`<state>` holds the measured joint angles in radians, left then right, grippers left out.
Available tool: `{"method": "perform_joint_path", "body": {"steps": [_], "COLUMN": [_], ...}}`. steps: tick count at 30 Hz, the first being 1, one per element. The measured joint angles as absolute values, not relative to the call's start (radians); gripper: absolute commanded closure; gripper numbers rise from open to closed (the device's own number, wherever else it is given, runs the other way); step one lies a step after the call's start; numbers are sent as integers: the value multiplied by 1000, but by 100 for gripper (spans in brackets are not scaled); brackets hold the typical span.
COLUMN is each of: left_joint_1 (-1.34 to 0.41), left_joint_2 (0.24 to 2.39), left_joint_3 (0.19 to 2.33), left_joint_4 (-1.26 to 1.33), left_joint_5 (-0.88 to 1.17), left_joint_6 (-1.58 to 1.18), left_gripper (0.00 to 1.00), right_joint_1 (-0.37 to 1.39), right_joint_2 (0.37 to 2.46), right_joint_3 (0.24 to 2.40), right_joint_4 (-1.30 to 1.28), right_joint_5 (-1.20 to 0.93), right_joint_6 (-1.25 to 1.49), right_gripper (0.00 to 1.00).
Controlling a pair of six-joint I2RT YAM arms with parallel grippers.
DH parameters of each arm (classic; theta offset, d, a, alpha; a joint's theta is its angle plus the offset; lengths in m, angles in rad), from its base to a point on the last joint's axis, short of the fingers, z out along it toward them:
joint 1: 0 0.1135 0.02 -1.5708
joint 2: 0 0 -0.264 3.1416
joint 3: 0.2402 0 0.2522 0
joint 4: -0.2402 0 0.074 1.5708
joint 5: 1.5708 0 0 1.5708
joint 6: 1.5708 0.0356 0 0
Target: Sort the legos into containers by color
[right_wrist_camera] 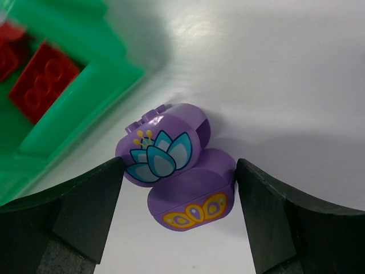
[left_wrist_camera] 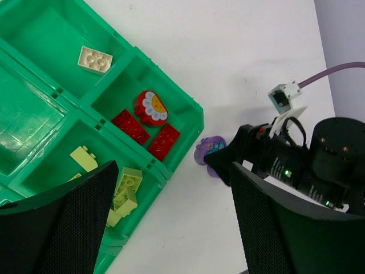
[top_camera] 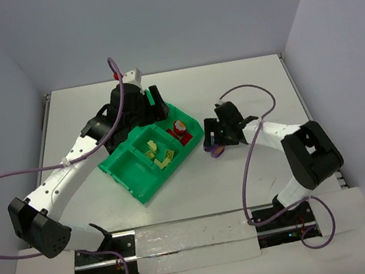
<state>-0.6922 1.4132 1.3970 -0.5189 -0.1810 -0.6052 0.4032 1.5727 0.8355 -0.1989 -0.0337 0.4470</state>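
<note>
The green tray (top_camera: 142, 188) lies mid-table. One compartment holds red legos (top_camera: 182, 131) (left_wrist_camera: 147, 120), another pale yellow-green legos (top_camera: 159, 154) (left_wrist_camera: 126, 188), and a third a cream brick (left_wrist_camera: 95, 59). Two rounded purple legos (right_wrist_camera: 182, 177) (top_camera: 216, 149) rest side by side on the table just right of the tray. My right gripper (right_wrist_camera: 179, 188) (top_camera: 213, 140) has one finger against each outer side of them. My left gripper (left_wrist_camera: 171, 222) (top_camera: 154, 110) is open and empty, hovering over the tray's far side.
The tray's corner (right_wrist_camera: 85, 108) with a red brick (right_wrist_camera: 43, 80) lies close to the left of the right gripper. The right arm and its purple cable (left_wrist_camera: 319, 77) show in the left wrist view. Grey walls enclose the white table (top_camera: 244, 85).
</note>
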Motion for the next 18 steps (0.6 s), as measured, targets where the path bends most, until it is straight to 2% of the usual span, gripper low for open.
{"method": "perform_joint_path", "body": {"steps": [8, 18], "left_joint_1": [-692, -692], "left_joint_2": [1419, 1420], "left_joint_3": [1387, 1387], "left_joint_4": [-519, -519], "left_joint_5": [-172, -171], "left_joint_6": [-602, -596], "left_gripper": [15, 15], "right_joint_1": [578, 614], "right_joint_2": [1545, 1546], "right_joint_3": [791, 800], "right_joint_4": [-158, -168], "right_joint_5": [-20, 23], "right_joint_6": [468, 483], "right_gripper": [14, 11]}}
